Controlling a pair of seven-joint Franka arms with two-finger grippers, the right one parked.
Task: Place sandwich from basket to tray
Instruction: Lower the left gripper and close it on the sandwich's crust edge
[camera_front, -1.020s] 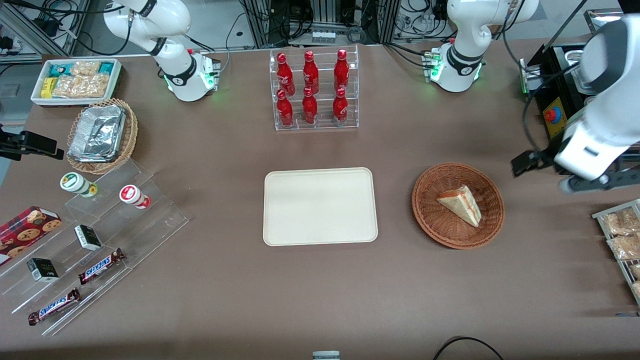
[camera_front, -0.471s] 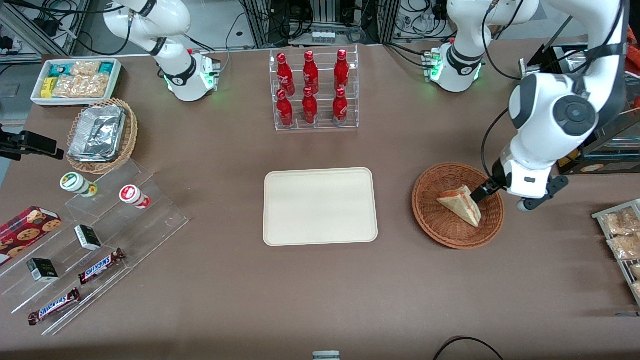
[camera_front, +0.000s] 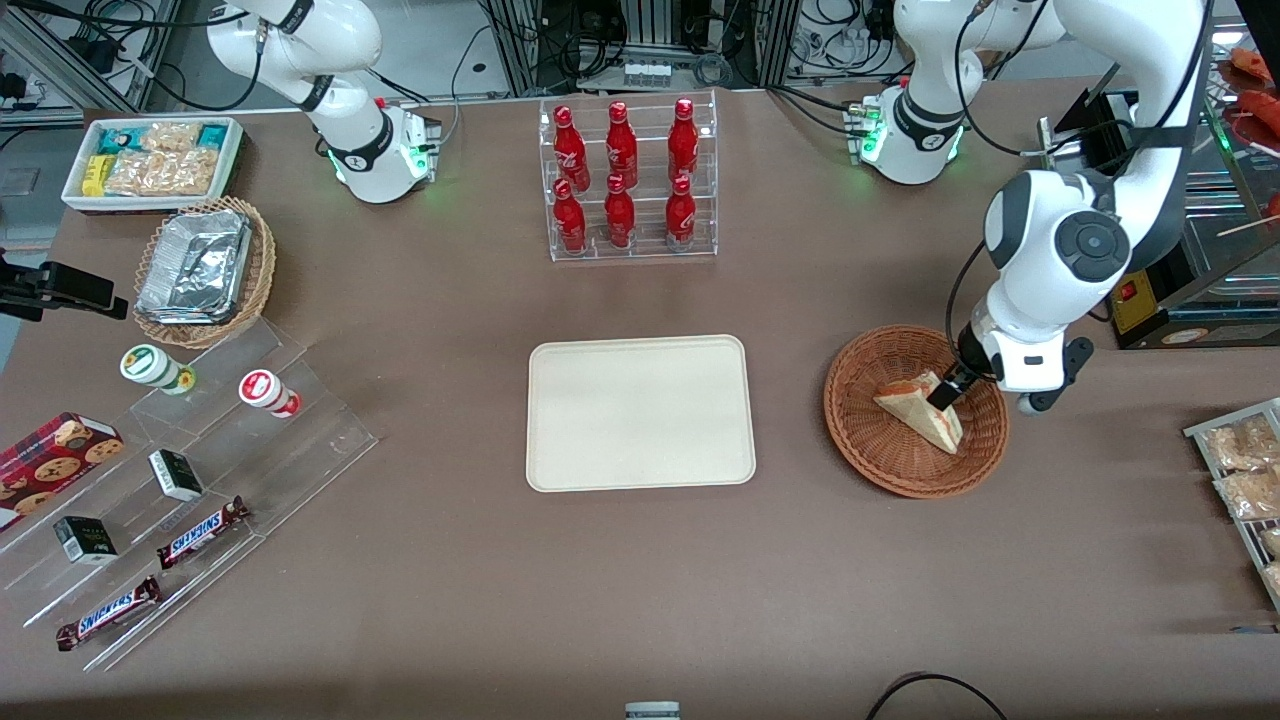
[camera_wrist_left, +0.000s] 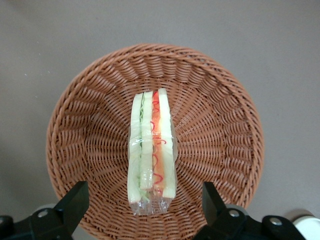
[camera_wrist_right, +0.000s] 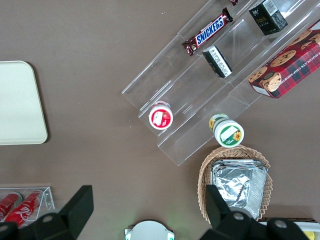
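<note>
Tool — spread above basketed sandwich

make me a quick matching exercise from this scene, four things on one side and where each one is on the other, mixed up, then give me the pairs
Things:
1. sandwich
2. gripper
3. tray
4. basket

Places or states:
A. bare, lying flat on the table
B. lying in the basket
C. open, above the sandwich
D. on the table beside the tray, toward the working arm's end

Pairs: 1-B, 2-C, 3-A, 4-D
</note>
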